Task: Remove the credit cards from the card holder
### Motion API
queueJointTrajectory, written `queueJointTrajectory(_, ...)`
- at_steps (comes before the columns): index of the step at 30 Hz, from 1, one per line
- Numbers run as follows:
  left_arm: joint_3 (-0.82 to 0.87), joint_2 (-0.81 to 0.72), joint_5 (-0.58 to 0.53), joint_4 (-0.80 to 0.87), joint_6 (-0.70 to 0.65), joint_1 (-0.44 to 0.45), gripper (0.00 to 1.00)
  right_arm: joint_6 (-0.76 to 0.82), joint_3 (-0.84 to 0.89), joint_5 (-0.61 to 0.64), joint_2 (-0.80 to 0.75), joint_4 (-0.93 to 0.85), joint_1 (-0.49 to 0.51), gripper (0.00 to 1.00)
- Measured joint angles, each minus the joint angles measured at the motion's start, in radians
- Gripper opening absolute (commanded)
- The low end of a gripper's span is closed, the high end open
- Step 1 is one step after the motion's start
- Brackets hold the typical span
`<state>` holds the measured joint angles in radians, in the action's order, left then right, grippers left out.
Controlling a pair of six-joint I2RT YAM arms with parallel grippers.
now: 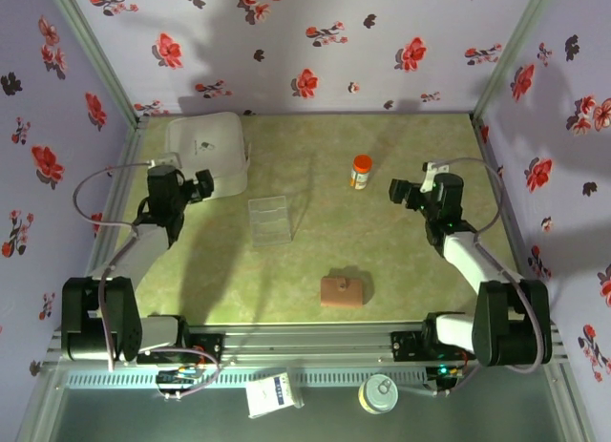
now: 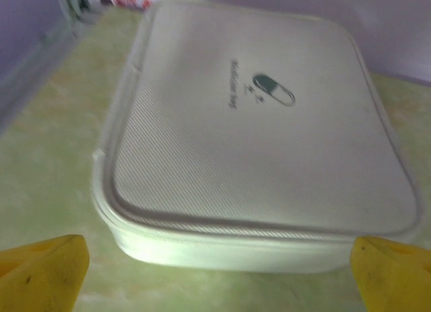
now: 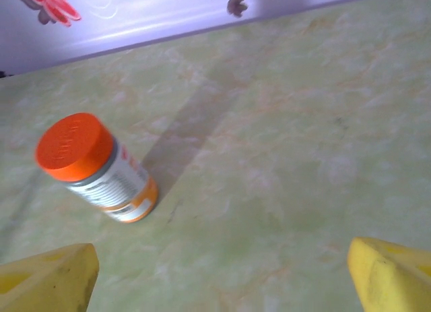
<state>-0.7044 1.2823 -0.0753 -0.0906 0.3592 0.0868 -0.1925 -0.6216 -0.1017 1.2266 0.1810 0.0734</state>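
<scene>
The card holder (image 1: 342,291), a small brown wallet, lies closed on the green table near the front, right of centre. No credit cards are visible; they are hidden. My left gripper (image 1: 203,183) hovers open at the back left, beside the white box, its yellow fingertips (image 2: 42,271) wide apart with nothing between them. My right gripper (image 1: 397,192) is open at the right, well behind the card holder, its yellow fingertips (image 3: 47,278) spread over bare table.
A large white box (image 1: 208,151) with a pill logo (image 2: 273,89) sits at the back left. A clear plastic tray (image 1: 270,220) lies mid-table. An orange-capped bottle (image 1: 361,171) stands just left of the right gripper; the right wrist view has this bottle (image 3: 94,167) too.
</scene>
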Motion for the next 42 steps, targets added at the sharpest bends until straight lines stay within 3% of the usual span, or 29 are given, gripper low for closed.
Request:
queueJointTrajectory(6,0.012,0.000,0.168,0.151,0.153,0.040,0.97,-0.189,-0.035,-0.046,-0.028,-0.146,0.078,0.89)
queueJointTrajectory(17,0.074,0.086,0.406,0.068,0.328,0.162,0.91,-0.412,-0.067,-0.128,0.043,-0.175,0.344,0.86)
queueJointTrajectory(28,0.066,0.227,0.490,-0.082,0.475,0.271,0.82,-0.503,-0.166,-0.216,0.296,-0.113,0.507,0.79)
queueJointTrajectory(42,-0.063,0.357,0.518,-0.172,0.559,0.368,0.81,-0.594,-0.306,-0.303,0.546,0.005,0.522,0.70)
